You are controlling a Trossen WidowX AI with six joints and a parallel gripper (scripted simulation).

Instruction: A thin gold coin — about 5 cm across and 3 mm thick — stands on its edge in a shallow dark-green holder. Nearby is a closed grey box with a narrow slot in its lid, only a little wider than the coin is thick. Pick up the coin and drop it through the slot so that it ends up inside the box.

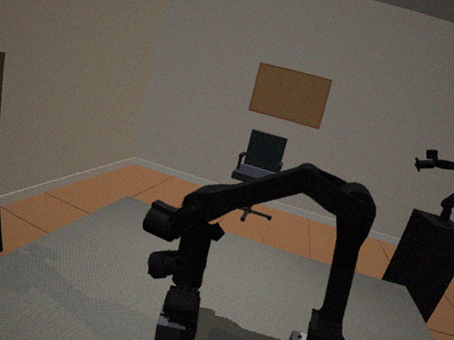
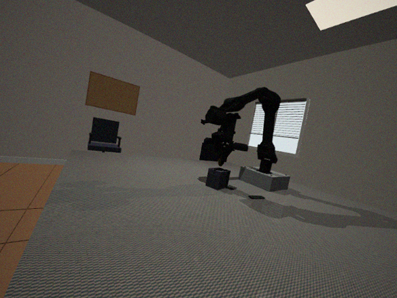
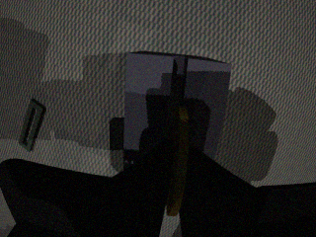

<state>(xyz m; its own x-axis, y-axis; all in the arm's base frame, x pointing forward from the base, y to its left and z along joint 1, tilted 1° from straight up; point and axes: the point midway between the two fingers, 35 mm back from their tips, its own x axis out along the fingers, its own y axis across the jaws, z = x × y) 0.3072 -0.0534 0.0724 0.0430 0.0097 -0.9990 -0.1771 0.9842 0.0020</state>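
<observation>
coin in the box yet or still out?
Out. The wrist view shows the coin edge-on between the fingers, above the box and in line with its slot.

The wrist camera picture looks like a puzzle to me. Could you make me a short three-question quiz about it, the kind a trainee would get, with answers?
1. True or false: the gripper is shut on the coin.
2. In the wrist view, the slot in the grey box runs: A) in line with the coin's edge, B) crosswise to it, C) cannot be seen.
3. Fill in: the green holder lies to the ____ of the box in the wrist view.

Key: 1 true; 2 A; 3 left.
</observation>
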